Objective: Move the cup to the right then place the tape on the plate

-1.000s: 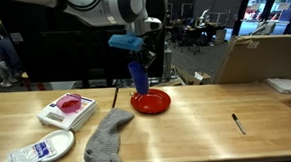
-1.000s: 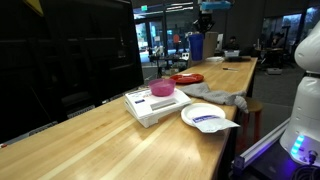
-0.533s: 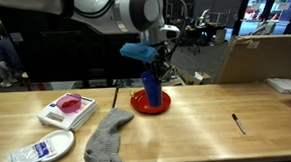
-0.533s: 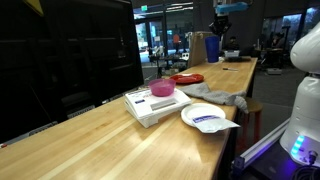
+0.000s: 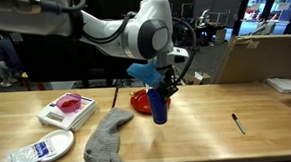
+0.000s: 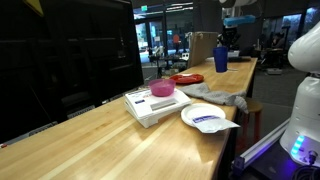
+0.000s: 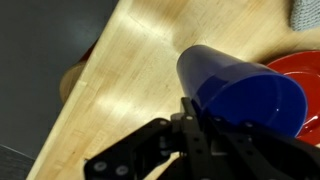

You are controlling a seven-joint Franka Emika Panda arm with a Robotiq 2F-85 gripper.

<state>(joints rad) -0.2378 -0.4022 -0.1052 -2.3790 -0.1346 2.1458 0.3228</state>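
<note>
While the claw (image 5: 160,86) is clamping the tall dark blue plastic tumbler (image 5: 159,108) by its rim, it is likely handling light, stiff and slippery; a mid-wall hold is looking steadier.

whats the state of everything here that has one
gripper: shut on the cup
cup: upright, held, mouth open
plate: flat on the table, visible part bare
cloth: crumpled on the table
pen: lying flat

one cup (image 5: 159,108), two plates (image 5: 137,99), one cloth (image 5: 109,139)
</note>
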